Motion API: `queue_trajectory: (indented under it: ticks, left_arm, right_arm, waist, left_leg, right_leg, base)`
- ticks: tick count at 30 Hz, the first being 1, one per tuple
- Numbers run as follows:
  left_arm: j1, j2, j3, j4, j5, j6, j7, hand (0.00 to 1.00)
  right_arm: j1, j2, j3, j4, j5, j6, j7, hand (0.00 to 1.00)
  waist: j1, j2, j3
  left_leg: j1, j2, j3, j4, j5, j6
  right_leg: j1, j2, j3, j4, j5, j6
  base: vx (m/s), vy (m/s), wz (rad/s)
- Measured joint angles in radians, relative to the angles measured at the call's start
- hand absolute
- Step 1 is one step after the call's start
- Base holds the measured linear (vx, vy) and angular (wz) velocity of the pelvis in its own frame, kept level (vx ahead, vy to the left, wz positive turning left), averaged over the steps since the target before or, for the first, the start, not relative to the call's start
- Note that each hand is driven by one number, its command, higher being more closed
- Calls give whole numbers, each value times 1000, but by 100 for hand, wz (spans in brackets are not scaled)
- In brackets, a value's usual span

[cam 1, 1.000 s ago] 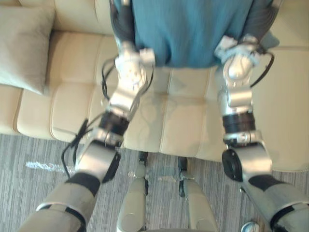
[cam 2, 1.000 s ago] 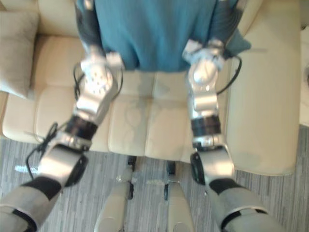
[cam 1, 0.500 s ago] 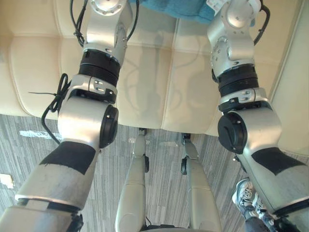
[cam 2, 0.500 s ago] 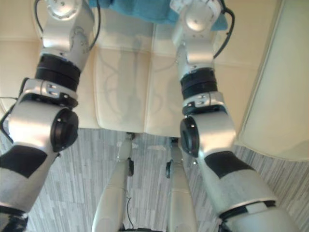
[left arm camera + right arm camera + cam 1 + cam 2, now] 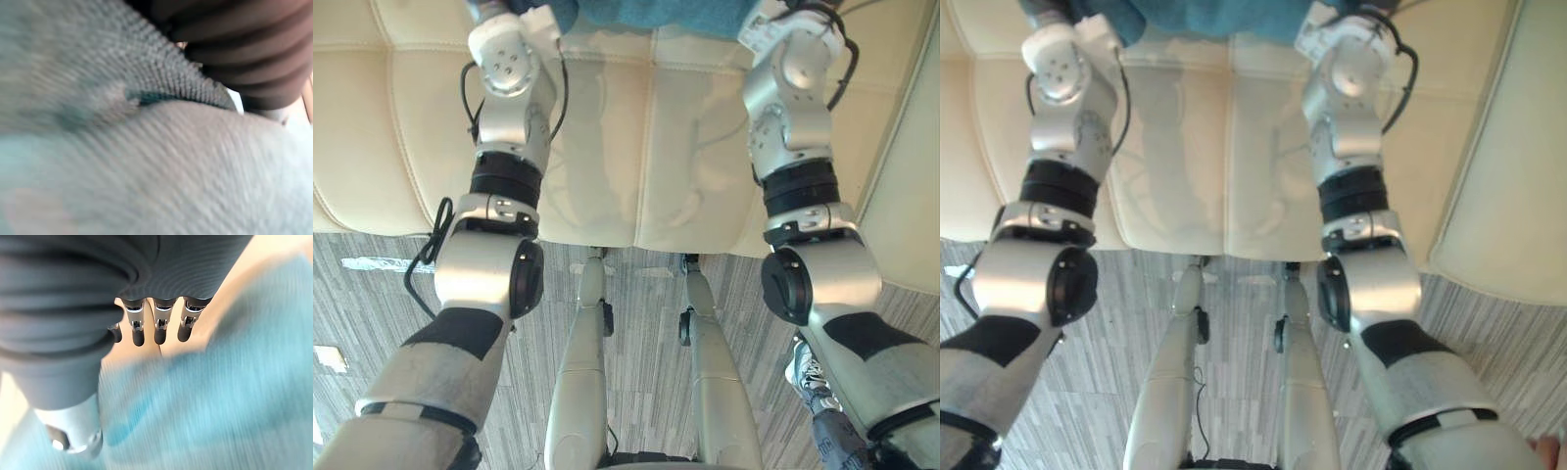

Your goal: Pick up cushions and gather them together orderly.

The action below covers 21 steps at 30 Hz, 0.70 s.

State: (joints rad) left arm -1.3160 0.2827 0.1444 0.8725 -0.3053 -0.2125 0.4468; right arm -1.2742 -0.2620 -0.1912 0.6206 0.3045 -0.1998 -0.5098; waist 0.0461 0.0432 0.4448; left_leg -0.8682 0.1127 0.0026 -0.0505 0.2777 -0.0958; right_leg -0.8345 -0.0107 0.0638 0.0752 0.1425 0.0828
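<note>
A teal knit cushion (image 5: 656,12) lies on the cream sofa seat (image 5: 372,117) at the far edge of the eye views, and both arms reach up to it. In the right wrist view my right hand (image 5: 159,328) holds its fingers straight, just beside the teal cushion (image 5: 234,382), with nothing gripped between them. In the left wrist view the knit cloth (image 5: 146,171) presses close against my left hand's dark ribbed cover (image 5: 244,49).
The sofa's armrest (image 5: 911,196) rises at the right. Grey striped carpet (image 5: 372,313) runs along the sofa's front edge. A sneaker (image 5: 808,377) stands on the carpet at the lower right, and a small white scrap (image 5: 331,357) lies at the lower left.
The whole picture has shifted toward the floor, so the camera moved. The grey cushion at the left has left the view, and the teal cushion now lies at the far edge.
</note>
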Motion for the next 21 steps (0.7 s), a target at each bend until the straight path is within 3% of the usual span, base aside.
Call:
queue_trajectory:
  ticks: [2, 6, 11, 14, 17, 21]
  left_arm:
    - [58, 5, 19, -19, -5, 0, -1, 0]
    - [179, 36, 23, -142, 12, -13, -18, 0]
    - [419, 53, 24, -320, 110, -34, 5, 0]
    - [598, 6, 35, -401, 110, -47, 30, 0]
    - [814, -118, -3, -474, 120, -49, 23, 0]
    - [1100, -220, -141, -506, 167, -59, -69, 0]
  right_arm:
    - [78, -42, -37, -79, 21, -13, 1, 0]
    - [274, -143, -148, -293, 52, -89, 37, 0]
    - [594, -145, -191, -498, 54, -153, 81, 0]
    - [784, -84, -173, -561, 47, -157, 125, 0]
    - [976, 18, -96, -590, 40, -156, 187, 0]
    - [1217, 122, 34, -549, -44, -151, 289, 0]
  waist:
    - [-7, 0, 0]
    - [-15, -1, 0]
    - [-21, -26, -11]
    - [-17, -44, -21]
    - [-11, -57, -29]
    - [-7, -82, -61]
  left_leg:
    - [27, -1, 1, 4, 0, 0]
    - [63, 2, -13, 38, -22, 5]
    - [140, 2, -6, 53, -32, 6]
    - [190, -2, -14, 62, -37, 9]
    - [260, -19, -18, 107, -77, 5]
    - [353, -27, -13, 200, -170, -1]
  right_leg:
    - [1, 1, -1, 60, -32, -6]
    - [18, 3, -32, 170, -98, -21]
    - [71, -6, -56, 263, -168, -35]
    - [115, -11, -63, 299, -197, -39]
    - [190, -32, -81, 346, -247, -45]
    - [314, -43, -86, 374, -316, -45]
  base:
    - [-81, -29, 8]
    - [-93, -58, 23]
    - [-41, -85, 26]
    - [22, -86, 19]
    - [50, -76, 23]
    - [47, -61, 13]
